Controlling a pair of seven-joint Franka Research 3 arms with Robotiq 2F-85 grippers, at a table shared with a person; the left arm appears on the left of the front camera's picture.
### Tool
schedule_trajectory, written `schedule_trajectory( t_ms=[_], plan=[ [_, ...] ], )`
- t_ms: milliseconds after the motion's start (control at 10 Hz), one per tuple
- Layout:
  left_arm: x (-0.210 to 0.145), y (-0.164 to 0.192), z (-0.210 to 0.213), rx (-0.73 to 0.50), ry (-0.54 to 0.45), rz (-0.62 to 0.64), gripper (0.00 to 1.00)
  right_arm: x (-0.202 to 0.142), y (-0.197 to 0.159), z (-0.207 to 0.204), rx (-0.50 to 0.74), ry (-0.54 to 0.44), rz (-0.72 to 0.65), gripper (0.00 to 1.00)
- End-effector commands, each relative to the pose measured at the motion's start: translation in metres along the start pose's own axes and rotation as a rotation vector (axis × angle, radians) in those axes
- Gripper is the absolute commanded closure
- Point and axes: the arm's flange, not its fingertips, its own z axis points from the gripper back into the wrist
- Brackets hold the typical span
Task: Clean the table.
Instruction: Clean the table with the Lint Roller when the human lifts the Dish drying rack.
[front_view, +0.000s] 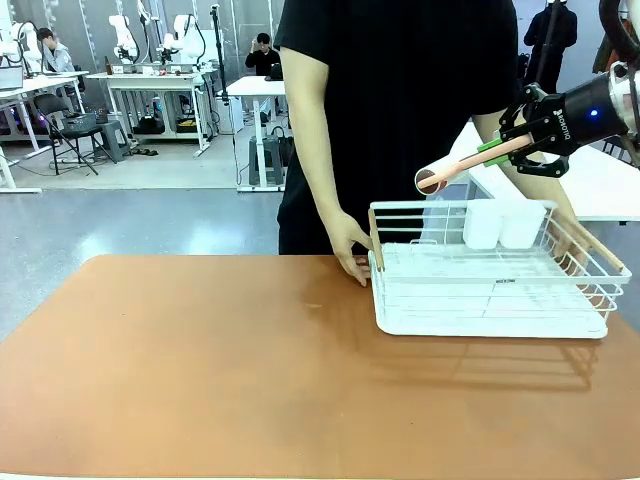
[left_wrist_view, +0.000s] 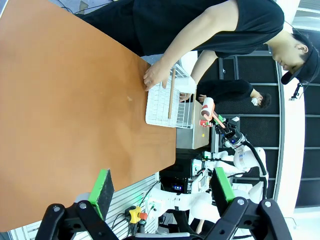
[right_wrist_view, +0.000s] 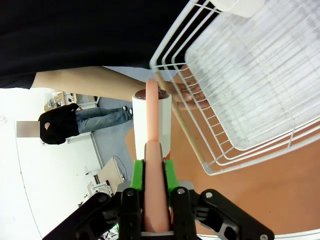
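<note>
The terracotta table (front_view: 200, 370) stretches across the front view, its top bare on the left and in the middle. My right gripper (front_view: 510, 148) hangs above the rack's far side, shut on the pink handle of a lint roller (front_view: 450, 172) whose white roll points toward the person. In the right wrist view the green pads (right_wrist_view: 137, 172) clamp the roller (right_wrist_view: 152, 125) handle above the table (right_wrist_view: 260, 200). My left gripper (left_wrist_view: 162, 189) stands open and holds nothing, high over the table (left_wrist_view: 65, 100) edge.
A white wire rack (front_view: 480, 300) with wooden handles is held just above the table's right side, two white cups (front_view: 500, 225) at its back. A person in black stands at the far edge, both hands holding the rack by its ends.
</note>
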Motion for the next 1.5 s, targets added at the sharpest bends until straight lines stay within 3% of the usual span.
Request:
schedule_trajectory(
  t_ms=[0,1400],
  plan=[
    [-0.0031,-0.0020,0.0029,-0.019,0.000,-0.008,0.00,-0.0006,0.0014,0.0000,-0.003,0.003,0.001,1.00],
    [-0.0031,-0.0020,0.0029,-0.019,0.000,-0.008,0.00,-0.0006,0.0014,0.0000,-0.003,0.003,0.001,1.00]
  ],
)
